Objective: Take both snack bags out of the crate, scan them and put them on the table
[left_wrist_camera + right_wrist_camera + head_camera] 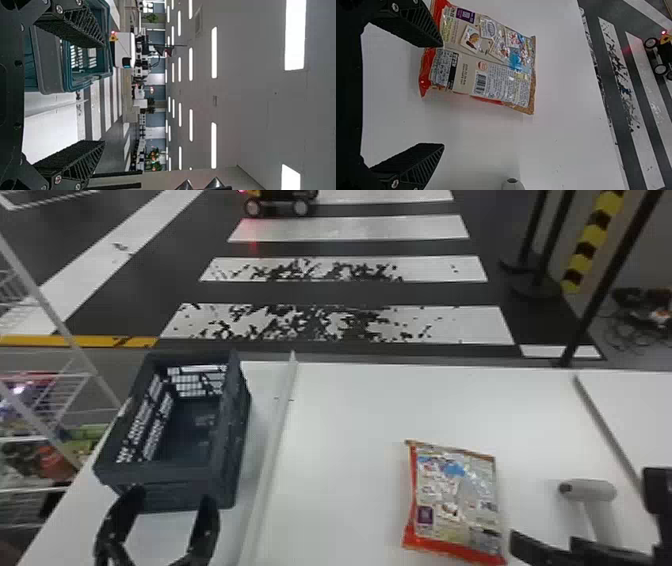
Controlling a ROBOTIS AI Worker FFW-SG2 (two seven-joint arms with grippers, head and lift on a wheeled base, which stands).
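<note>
Setup: the crate (236, 440) sits at the far left corner of the surface (350, 415), left of the raised strip (272, 445). A snack bag (457, 500) lies flat right of that strip, well back from the far edge, printed face up. The handheld scanner (587, 490) is to the bag's right, its nose toward the bag and its handle toward us.

Tools: the left tool (104, 93) waits just on our side of the crate, fingers wide apart, nothing between them. The right tool (443, 95) is over the surface by the bag and scanner, also spread wide and without a load.

Step in hand, our judgement: fetch the scanner and read the bag's barcode (480, 83), which already faces up.

Method notes: we would shift the right tool sideways clear of the bag before lowering, since a finger dropped too early could snag the wrapper or push the bag away. We center the handle between the pads, then close firmly enough that the hard grip does not twist. We lift before turning, aim the nose squarely at the barcode, and leave a small gap above the glossy film, where glare may spoil the read.
</note>
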